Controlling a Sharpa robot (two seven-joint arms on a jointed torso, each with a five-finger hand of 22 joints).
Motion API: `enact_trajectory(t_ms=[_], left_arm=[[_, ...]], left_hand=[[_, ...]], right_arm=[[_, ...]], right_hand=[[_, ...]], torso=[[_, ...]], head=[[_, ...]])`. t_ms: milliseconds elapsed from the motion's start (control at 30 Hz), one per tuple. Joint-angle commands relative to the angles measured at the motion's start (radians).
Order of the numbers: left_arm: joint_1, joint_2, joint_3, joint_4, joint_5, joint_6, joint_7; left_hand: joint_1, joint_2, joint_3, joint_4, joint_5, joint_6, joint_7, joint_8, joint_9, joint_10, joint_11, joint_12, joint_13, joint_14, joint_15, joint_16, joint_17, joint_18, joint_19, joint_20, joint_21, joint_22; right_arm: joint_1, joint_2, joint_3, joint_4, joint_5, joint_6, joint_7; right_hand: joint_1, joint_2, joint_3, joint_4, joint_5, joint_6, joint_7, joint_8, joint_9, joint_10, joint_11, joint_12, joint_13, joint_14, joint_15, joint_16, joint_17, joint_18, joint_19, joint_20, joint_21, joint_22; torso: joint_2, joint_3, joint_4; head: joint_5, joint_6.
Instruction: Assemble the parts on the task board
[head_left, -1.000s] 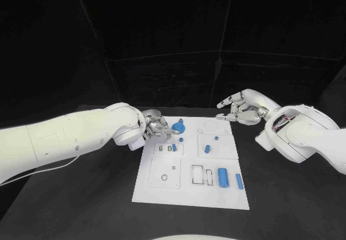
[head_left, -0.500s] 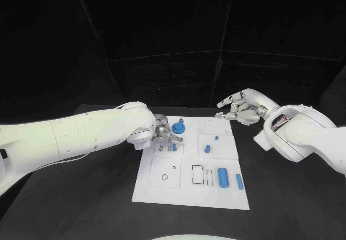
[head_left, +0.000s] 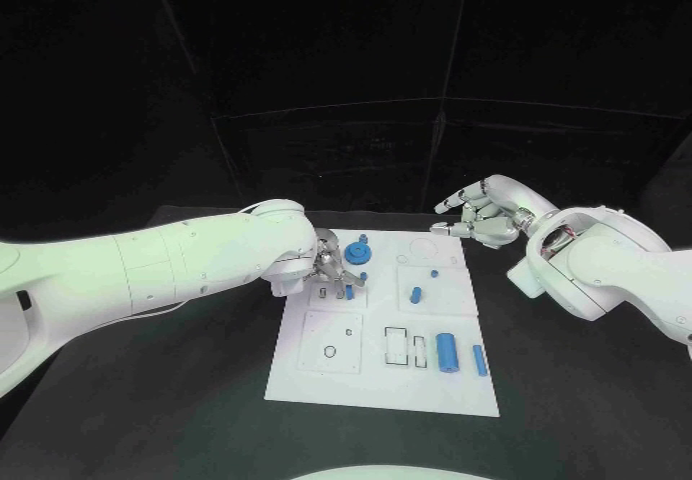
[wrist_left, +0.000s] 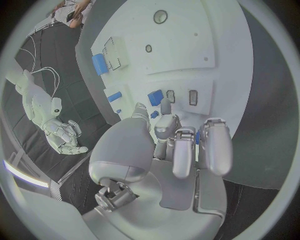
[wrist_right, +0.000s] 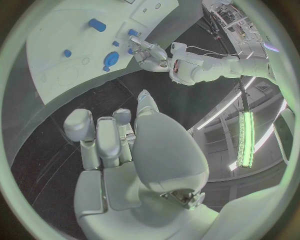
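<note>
The white task board (head_left: 378, 375) lies in the middle of the black table. A round blue part (head_left: 358, 255) stands near its far edge. Small blue parts (head_left: 348, 293) (head_left: 415, 296) lie in the middle rows, and a large blue cylinder (head_left: 449, 353) and a thin blue bar (head_left: 479, 361) lie near the front right. My left hand (head_left: 333, 268) (wrist_left: 181, 145) hovers over the board's far left, fingers bent toward a small blue part (wrist_left: 155, 97) beside two slots, with nothing in it. My right hand (head_left: 483, 222) (wrist_right: 119, 145) hangs off the far right corner, fingers loosely apart, holding nothing.
Several cut-out recesses (head_left: 398, 346) sit in the board's front half. Black table (head_left: 173, 400) surrounds the board on all sides. My bulky left forearm (head_left: 173, 265) reaches across the table's left side to the board.
My left hand has moved from the board's left edge to the right and a little nearer, over the slots. The right hand has hardly shifted.
</note>
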Motion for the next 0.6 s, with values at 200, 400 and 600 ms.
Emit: enact_trajectory(t_ms=[200, 400, 600], left_arm=[[0.002, 0.012, 0.000, -0.010, -0.011, 0.051, -0.022], [0.002, 0.022, 0.000, -0.013, -0.011, 0.054, -0.026], [0.002, 0.032, 0.000, -0.016, -0.011, 0.056, -0.026]], left_hand=[[-0.002, 0.010, -0.006, -0.003, -0.001, -0.012, 0.000, 0.012, 0.014, -0.002, -0.005, 0.010, 0.004, 0.104, -0.010, 0.003, 0.263, -0.018, 0.007, 0.000, 0.006, 0.003], [0.025, 0.018, 0.003, -0.007, -0.001, -0.023, -0.001, 0.024, 0.033, -0.003, -0.006, 0.012, 0.006, 0.104, -0.011, 0.003, 0.263, -0.019, 0.007, -0.001, 0.006, 0.005], [0.041, 0.022, 0.010, -0.008, -0.001, -0.029, -0.001, 0.030, 0.043, -0.004, -0.006, 0.013, 0.007, 0.104, -0.011, 0.003, 0.263, -0.018, 0.006, -0.001, 0.005, 0.004]], right_arm=[[0.003, 0.003, 0.001, -0.005, -0.005, 0.010, -0.009], [0.003, 0.002, 0.001, -0.010, -0.008, 0.013, -0.014], [0.003, 0.003, 0.001, -0.014, -0.009, 0.011, -0.014]], right_hand=[[0.001, 0.013, -0.009, 0.000, 0.015, -0.008, -0.002, 0.006, -0.002, -0.008, -0.001, -0.005, -0.003, 0.001, -0.006, -0.008, -0.001, 0.019, -0.003, 0.000, -0.007, -0.001], [0.008, 0.017, -0.013, -0.001, 0.036, -0.009, -0.003, 0.008, -0.002, -0.008, -0.001, -0.004, -0.005, 0.003, -0.006, -0.011, -0.001, 0.019, -0.001, -0.001, -0.011, -0.004], [0.011, 0.018, -0.014, -0.002, 0.041, -0.009, -0.003, 0.009, -0.002, -0.008, -0.002, -0.004, -0.006, 0.004, -0.007, -0.012, -0.001, 0.019, 0.000, -0.001, -0.012, -0.004]], torso=[[0.000, -0.0005, 0.0016], [0.000, -0.0010, 0.0005], [0.000, -0.0001, 0.0009]], head=[[-0.002, -0.004], [-0.001, -0.007], [-0.003, -0.009]])
